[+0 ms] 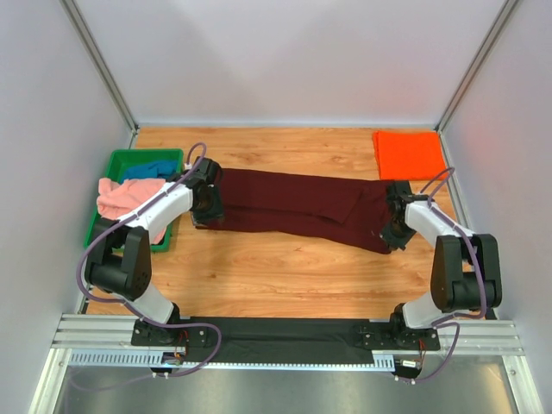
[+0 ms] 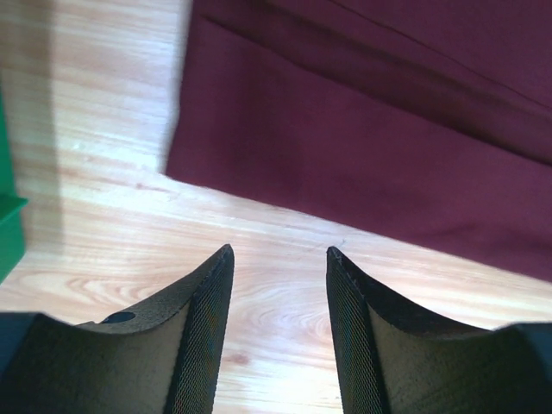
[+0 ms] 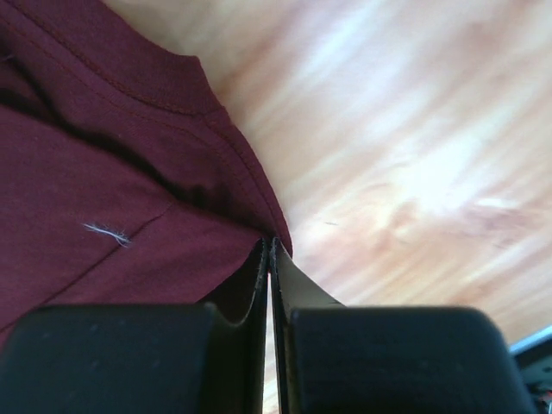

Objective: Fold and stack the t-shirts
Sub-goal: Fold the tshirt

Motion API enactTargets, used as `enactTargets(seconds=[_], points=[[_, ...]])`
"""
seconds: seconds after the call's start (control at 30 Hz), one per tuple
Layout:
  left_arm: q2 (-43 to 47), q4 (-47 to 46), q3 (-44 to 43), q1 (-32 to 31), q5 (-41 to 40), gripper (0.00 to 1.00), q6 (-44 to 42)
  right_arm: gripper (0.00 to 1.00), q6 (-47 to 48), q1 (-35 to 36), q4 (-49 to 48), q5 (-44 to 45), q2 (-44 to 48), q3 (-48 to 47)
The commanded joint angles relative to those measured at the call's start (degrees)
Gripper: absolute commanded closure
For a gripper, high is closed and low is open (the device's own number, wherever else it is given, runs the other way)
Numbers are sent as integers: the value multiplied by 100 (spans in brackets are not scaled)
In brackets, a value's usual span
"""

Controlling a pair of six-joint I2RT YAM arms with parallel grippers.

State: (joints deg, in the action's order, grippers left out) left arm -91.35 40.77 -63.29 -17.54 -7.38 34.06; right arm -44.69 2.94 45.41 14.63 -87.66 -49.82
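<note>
**Maroon t-shirt (image 1: 293, 211) stretched across the middle of the counter (image 1: 276, 276), a claw at each end**

The shirt lies folded into a long band from centre left to centre right of the top view. The right claw (image 3: 269, 243) is closed, its tips nipping the shirt's hem. The left claw (image 2: 280, 252) stands partly open and holds nothing, over bare wood just short of the shirt's edge. An orange t-shirt (image 1: 408, 153) lies folded at upper right. A pink t-shirt (image 1: 125, 197) and a blue t-shirt (image 1: 147, 169) sit in the green tray (image 1: 142, 154) at left.
</note>
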Motion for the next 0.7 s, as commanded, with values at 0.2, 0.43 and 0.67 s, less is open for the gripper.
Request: enactTargets(seconds=[0.2, 0.43, 0.67], points=[[-119, -218, 211, -92, -422, 46, 267, 100, 390, -522, 416, 330, 196, 8], [-629, -439, 71, -92, -607, 45, 329, 100, 566, -549, 223, 119, 398, 8], [-1218, -44, -420, -92, -1081, 86, 399, 100, 821, -549, 442, 347, 241, -133]])
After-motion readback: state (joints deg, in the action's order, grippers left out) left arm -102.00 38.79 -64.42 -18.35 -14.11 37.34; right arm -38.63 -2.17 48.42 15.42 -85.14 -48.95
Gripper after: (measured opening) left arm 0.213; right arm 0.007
